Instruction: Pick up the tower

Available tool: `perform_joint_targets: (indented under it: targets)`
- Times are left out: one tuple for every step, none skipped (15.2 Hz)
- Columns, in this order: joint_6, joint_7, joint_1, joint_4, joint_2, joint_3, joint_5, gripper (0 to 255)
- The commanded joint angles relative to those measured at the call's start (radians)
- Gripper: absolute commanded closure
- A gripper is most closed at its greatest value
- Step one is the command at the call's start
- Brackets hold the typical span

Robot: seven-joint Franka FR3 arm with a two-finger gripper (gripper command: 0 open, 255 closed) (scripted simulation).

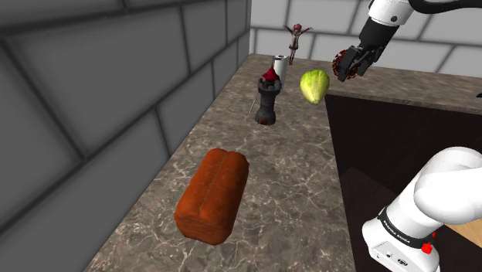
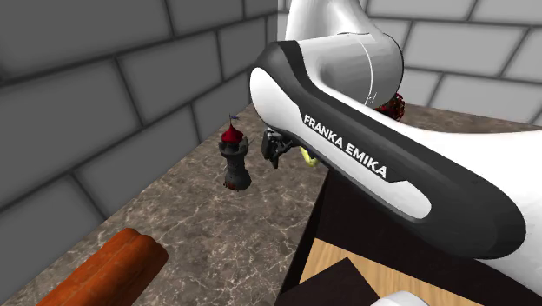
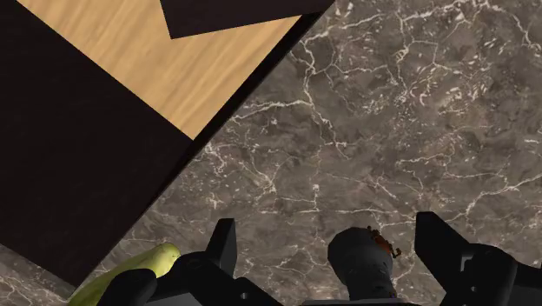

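Black fingers [image 3: 224,248] of the gripper [image 3: 330,239] stand wide apart, holding nothing; the dark tower [image 3: 365,261], red-topped, shows between them, untouched; it stands upright on the marble counter [image 3: 417,130] near a green fruit [image 1: 314,85].

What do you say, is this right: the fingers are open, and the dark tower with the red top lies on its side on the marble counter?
Not quite. The fingers are open, but the tower stands upright on the marble counter; it does not lie on its side. The shoulder view shows this.
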Motion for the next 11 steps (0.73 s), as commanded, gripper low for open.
perform_joint_targets:
  targets:
    - [0.0,0.0,0.0,0.0,0.0,0.0,0.0,0]
    - [0.01,-0.039,0.013,0.03,0.042,-0.017,-0.002,0]
    - [0.019,-0.078,0.027,0.062,0.085,-0.033,-0.002,0]
    - [0.027,-0.117,0.041,0.095,0.128,-0.049,-0.001,0]
    - [0.032,-0.157,0.054,0.129,0.171,-0.064,0.002,0]
    - [0.036,-0.196,0.068,0.165,0.213,-0.079,0.006,0]
    - [0.039,-0.236,0.082,0.203,0.256,-0.093,0.011,0]
    - [0.039,-0.276,0.095,0.241,0.299,-0.106,0.018,0]
    - [0.038,-0.316,0.109,0.281,0.343,-0.119,0.026,0]
    - [0.036,-0.356,0.121,0.323,0.386,-0.131,0.035,0]
    - [0.032,-0.396,0.133,0.366,0.43,-0.142,0.046,0]
